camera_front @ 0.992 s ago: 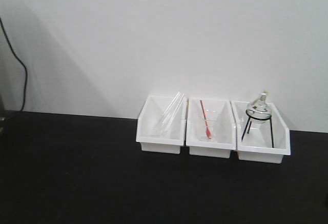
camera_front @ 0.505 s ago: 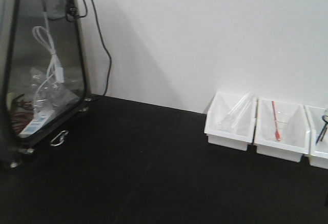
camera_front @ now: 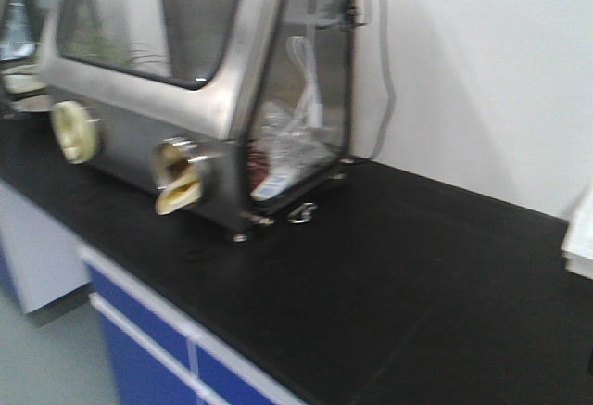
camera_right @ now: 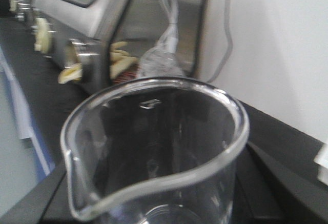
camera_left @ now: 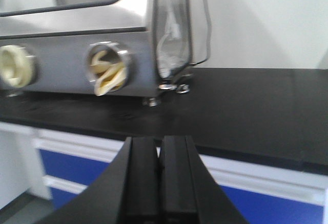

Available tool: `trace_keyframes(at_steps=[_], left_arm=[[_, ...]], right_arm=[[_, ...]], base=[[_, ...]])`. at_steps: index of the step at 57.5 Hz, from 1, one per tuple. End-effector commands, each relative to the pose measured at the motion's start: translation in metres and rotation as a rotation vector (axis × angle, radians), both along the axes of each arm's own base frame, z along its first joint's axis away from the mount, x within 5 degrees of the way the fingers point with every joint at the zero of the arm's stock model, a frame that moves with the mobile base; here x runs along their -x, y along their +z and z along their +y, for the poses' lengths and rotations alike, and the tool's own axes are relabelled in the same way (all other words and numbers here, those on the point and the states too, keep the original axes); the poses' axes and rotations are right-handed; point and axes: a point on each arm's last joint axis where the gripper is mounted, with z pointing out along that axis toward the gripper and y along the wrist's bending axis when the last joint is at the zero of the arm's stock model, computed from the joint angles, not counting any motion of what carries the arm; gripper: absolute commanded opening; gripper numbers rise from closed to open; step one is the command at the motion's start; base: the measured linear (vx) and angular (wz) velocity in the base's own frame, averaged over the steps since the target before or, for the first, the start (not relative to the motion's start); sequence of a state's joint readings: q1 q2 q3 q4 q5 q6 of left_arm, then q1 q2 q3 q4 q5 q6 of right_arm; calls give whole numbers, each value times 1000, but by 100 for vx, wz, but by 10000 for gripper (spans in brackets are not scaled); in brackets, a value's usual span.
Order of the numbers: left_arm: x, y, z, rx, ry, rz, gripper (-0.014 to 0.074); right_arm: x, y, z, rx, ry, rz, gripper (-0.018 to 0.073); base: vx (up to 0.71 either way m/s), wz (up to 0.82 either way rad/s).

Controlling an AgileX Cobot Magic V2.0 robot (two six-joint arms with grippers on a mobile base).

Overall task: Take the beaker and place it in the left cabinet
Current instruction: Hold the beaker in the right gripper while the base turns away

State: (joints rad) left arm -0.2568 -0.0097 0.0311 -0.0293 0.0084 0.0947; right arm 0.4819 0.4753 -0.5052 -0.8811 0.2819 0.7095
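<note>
The beaker (camera_right: 154, 131), clear glass with a pouring lip at its lower left, fills the right wrist view. My right gripper (camera_right: 159, 196) is shut on it, its dark fingers (camera_right: 266, 183) showing on either side behind the glass. In the left wrist view my left gripper (camera_left: 159, 147) is shut with nothing between its fingers, hanging in front of the counter's edge. The left cabinet is out of view. Neither gripper shows in the front view.
A stainless steel glove box (camera_front: 185, 99) with round glove ports (camera_front: 181, 178) stands on the black counter (camera_front: 417, 266) against the white wall. Blue drawer fronts (camera_front: 148, 349) sit under the counter. A white bin's edge (camera_front: 581, 238) shows at far right.
The front view has swung left: the three white bins have slid off to the right and the glove box now fills the left half.
</note>
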Motion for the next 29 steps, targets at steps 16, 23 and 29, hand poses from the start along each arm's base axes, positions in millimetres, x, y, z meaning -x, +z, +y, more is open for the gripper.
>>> trace_keyframes(at_steps=[16, 23, 29], left_arm=[[1, 3, 0, 32, -2, -79, 1], [1, 3, 0, 32, -2, -79, 1], [1, 3, 0, 32, -2, -79, 1]], right_arm=[[2, 14, 2, 10, 34, -71, -3], [2, 14, 2, 10, 34, -71, -3], [2, 14, 2, 10, 34, -71, -3]], base=[[-14, 74], [-11, 76], [-9, 75]])
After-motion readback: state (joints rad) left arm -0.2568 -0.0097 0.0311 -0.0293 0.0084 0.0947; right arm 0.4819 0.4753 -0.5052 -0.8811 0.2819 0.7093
